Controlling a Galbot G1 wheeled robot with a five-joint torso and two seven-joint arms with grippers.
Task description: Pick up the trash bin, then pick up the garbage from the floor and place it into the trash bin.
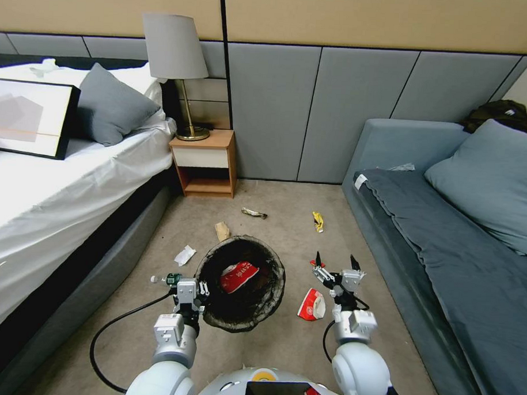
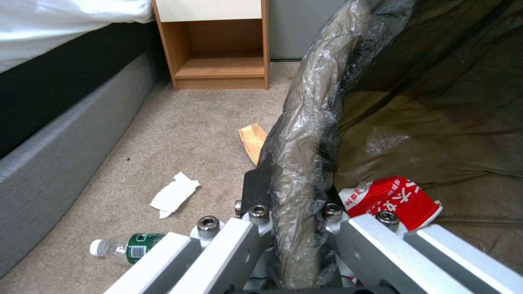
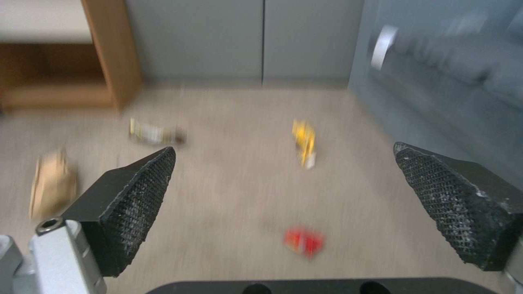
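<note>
Crinkly bag-lined rim of round trash bin is clenched by left gripper. Right gripper, mesh-textured pads spread, is held above carpet floor near crumpled red wrapper.

Glossy white arms, silver end effector brackets with hex screws, black mesh-textured fingertips, looping black cables.

dark-lined trash bin, red-white wrapper, beige floor

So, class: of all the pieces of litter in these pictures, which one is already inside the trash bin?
The red-and-white wrapper lying in the bag-lined trash bin. The other red-and-white wrapper lies on the carpet.
</note>
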